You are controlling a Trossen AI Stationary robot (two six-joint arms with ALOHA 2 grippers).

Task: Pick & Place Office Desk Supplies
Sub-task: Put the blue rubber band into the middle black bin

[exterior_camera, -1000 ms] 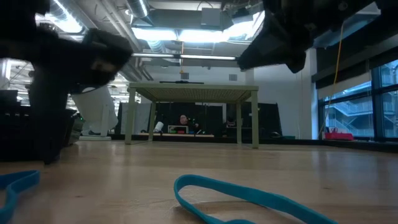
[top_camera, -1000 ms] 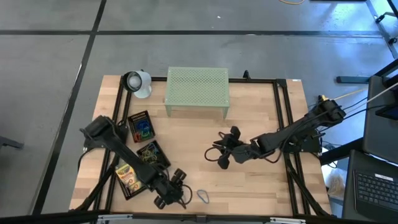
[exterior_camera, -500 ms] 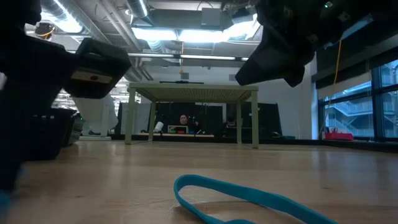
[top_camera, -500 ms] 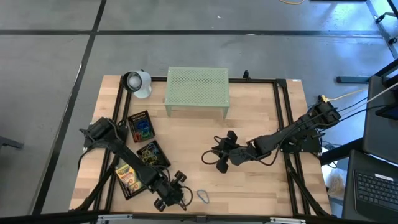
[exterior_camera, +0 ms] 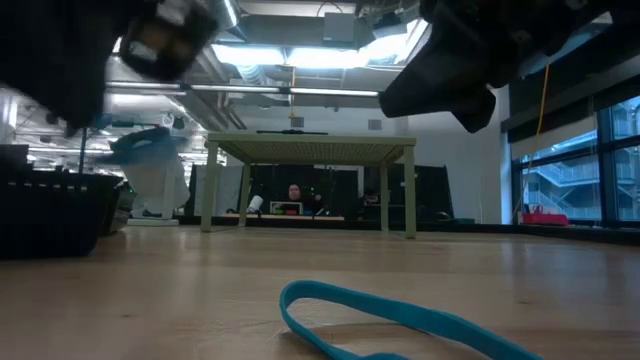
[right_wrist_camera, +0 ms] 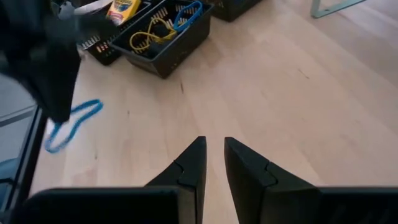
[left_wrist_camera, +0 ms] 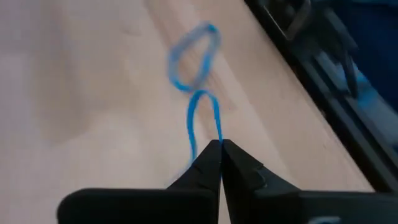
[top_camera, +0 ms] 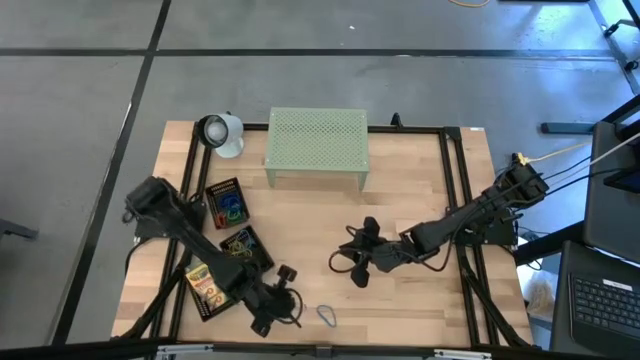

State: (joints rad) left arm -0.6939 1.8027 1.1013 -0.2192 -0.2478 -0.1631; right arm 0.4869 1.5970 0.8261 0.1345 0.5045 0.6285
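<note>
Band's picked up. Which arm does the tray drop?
Left: the left gripper is shut on the blue rubber band, near the mesh tray. The right gripper hangs open and empty mid-table.

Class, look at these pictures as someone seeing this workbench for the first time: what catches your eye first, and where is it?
First, the left gripper near the table's front edge, shut on a blue rubber band dangling from its fingertips. Next, the pale-green perforated stand at the back of the table, with black mesh trays of supplies along the left side. The right gripper hovers open over bare wood at mid-table.
</note>
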